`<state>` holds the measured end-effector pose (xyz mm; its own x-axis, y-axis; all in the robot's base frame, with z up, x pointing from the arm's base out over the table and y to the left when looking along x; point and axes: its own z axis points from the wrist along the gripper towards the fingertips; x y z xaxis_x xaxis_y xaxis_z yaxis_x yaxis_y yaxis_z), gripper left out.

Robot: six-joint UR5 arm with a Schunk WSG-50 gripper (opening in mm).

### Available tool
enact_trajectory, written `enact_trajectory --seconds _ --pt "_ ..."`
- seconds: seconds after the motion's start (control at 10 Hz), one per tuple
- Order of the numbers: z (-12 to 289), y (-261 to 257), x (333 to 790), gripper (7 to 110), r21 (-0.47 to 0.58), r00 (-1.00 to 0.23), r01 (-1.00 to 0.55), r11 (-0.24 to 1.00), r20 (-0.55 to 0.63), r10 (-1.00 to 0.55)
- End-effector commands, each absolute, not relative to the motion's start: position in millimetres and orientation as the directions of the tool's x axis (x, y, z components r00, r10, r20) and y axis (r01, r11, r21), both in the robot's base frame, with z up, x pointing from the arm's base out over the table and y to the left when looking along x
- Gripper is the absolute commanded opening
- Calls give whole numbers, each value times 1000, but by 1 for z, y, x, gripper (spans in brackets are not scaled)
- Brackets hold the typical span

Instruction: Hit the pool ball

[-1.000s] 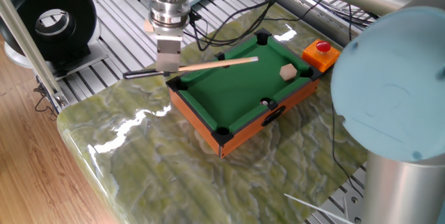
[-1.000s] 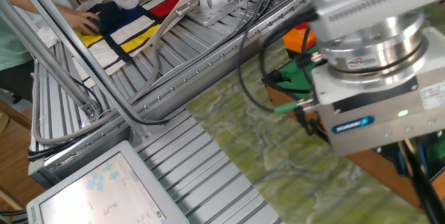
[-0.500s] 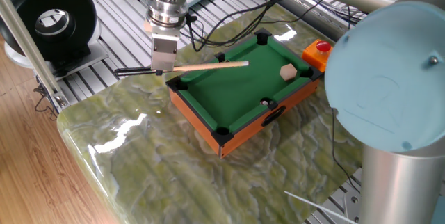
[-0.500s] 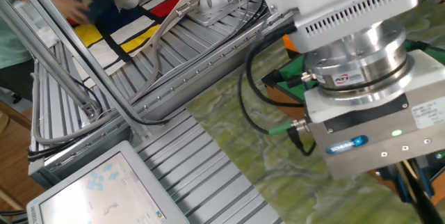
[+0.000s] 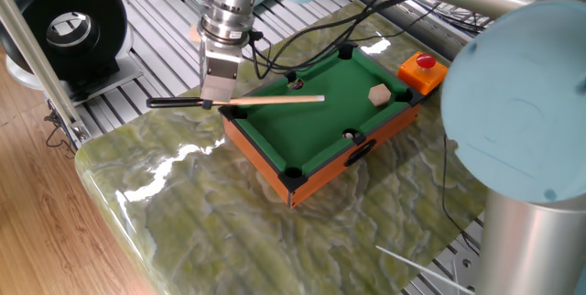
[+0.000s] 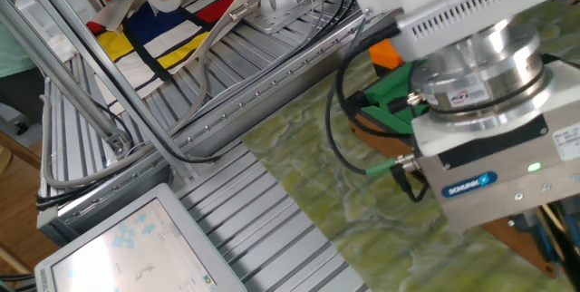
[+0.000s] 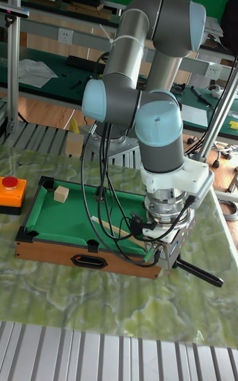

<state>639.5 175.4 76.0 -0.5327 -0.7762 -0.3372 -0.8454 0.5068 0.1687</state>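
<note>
Ball (image 5: 348, 135) only in one view

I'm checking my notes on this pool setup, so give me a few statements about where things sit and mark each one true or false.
1. The gripper holds the cue stick. True.
2. The tan cube sits off the mini pool table, on the marble. False: it lies on the green felt.
3. The pool ball lies near the table's front rail. True.
4. The cue tip touches the ball. False: they are well apart.
5. The red button sits on the felt. False: it sits on an orange box beside the table.
</note>
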Motion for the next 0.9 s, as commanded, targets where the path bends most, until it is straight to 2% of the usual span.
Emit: enact_trajectory --seconds 0.0,0.4,0.8 --pt "88 173 632 7 180 -534 -845 504 -351 -770" --pt "72 150 636 7 155 -503 -863 481 -353 -788" --pt "70 144 627 7 186 -488 -872 452 -380 -786"
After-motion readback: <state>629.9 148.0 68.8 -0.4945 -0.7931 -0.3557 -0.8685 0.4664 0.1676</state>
